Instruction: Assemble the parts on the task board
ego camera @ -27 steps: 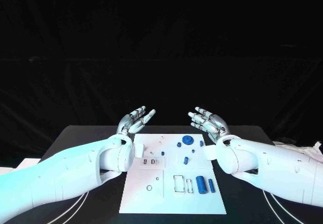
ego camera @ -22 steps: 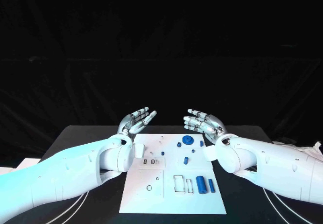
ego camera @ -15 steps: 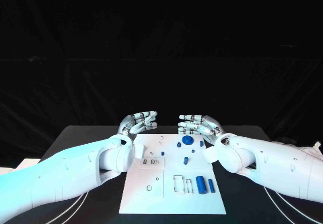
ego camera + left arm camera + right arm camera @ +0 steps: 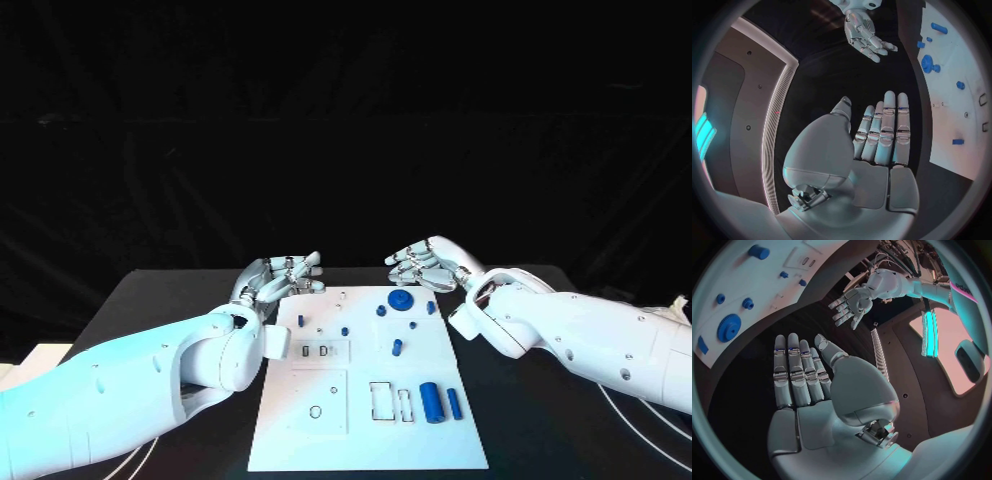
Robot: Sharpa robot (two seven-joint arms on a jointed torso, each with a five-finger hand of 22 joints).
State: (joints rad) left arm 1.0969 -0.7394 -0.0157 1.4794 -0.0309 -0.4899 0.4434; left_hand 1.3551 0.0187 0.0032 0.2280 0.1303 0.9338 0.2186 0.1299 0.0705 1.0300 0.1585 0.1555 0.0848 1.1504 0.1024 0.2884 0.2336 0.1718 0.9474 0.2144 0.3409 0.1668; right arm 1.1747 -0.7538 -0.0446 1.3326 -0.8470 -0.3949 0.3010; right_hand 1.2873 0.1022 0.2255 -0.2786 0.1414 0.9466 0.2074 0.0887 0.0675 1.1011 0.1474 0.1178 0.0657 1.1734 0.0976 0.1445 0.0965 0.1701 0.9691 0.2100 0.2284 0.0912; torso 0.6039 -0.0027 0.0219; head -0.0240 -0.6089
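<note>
The white task board (image 4: 361, 440) lies in the middle of the black table. On it a blue gear (image 4: 401, 298) sits near the far edge, with several small blue parts around it. A thick blue cylinder (image 4: 430, 398) and a thinner one (image 4: 453, 402) lie nearer the front right. My left hand (image 4: 284, 273) hovers at the board's far left corner. My right hand (image 4: 427, 262) hovers above the far edge, behind the gear. Both hold nothing. In the wrist views my left hand (image 4: 873, 145) and right hand (image 4: 807, 380) have straight fingers, with the board (image 4: 954, 90) and the gear (image 4: 729, 327) off to one side.
A rectangular slot (image 4: 382, 398) and a small ring (image 4: 317, 411) mark the board's near half. Black table surface (image 4: 159, 300) runs on both sides of the board. White cables (image 4: 620, 420) curve along the table's front corners. A black curtain hangs behind.
Both hands have tipped forward from raised, palms-up poses. The right hand has moved inward, closer to the gear. No part has moved.
</note>
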